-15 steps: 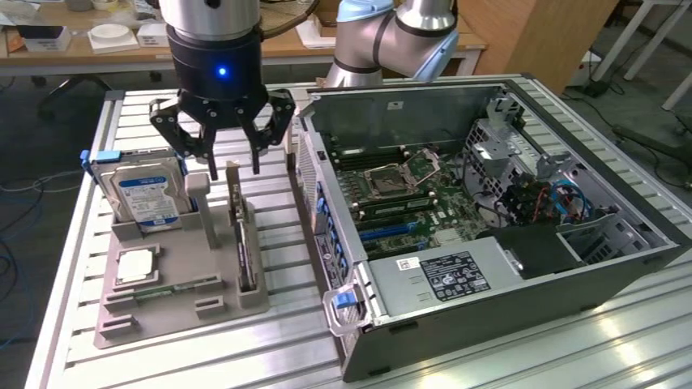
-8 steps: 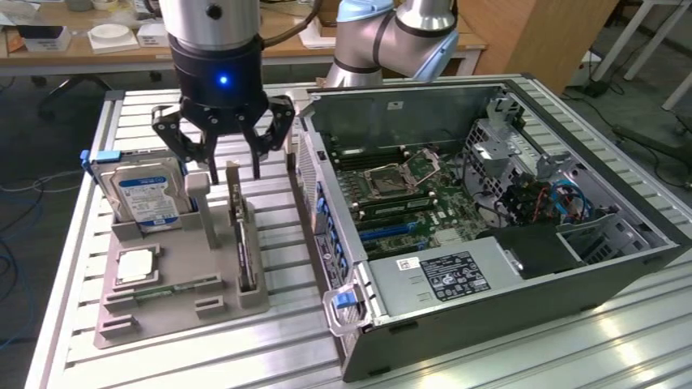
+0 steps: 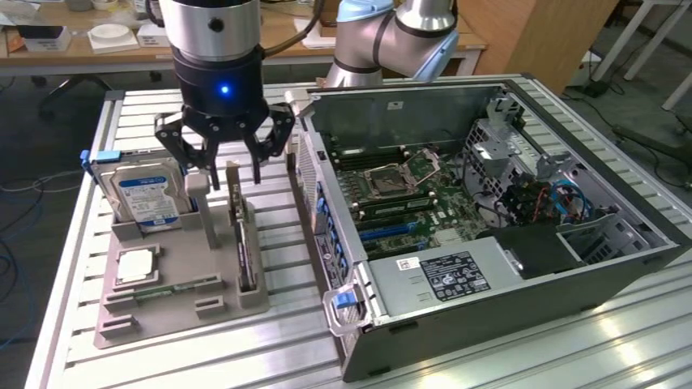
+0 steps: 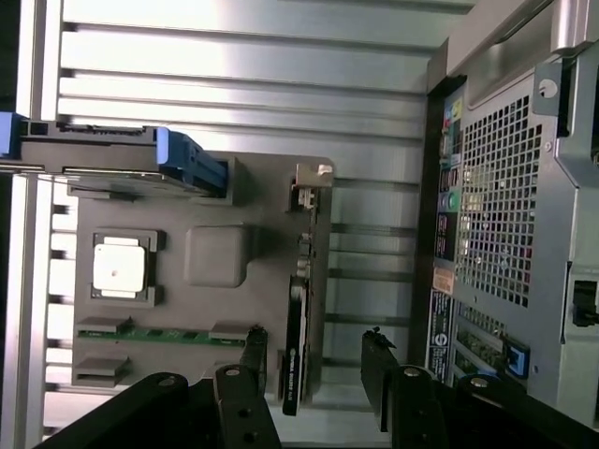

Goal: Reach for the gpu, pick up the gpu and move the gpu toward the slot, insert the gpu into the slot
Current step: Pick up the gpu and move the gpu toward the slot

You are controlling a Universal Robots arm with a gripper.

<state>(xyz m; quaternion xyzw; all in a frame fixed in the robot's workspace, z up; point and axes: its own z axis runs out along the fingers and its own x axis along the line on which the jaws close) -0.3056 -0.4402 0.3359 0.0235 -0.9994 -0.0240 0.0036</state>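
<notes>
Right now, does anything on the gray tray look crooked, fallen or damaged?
Nothing stands out. The gpu stands on edge in the gray tray, the hard drive upright in its bay, the chip flat in its recess. The open gripper hangs over the gpu.

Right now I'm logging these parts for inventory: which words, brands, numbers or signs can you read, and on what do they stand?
No text here reads clearly enough to quote.
hard drive label, blue and white: print too small to read.
black label on the grey cover inside the computer case: blurred.
white sticker beside it: too small.
rear-panel sticker on the case's back: blurred.
</notes>
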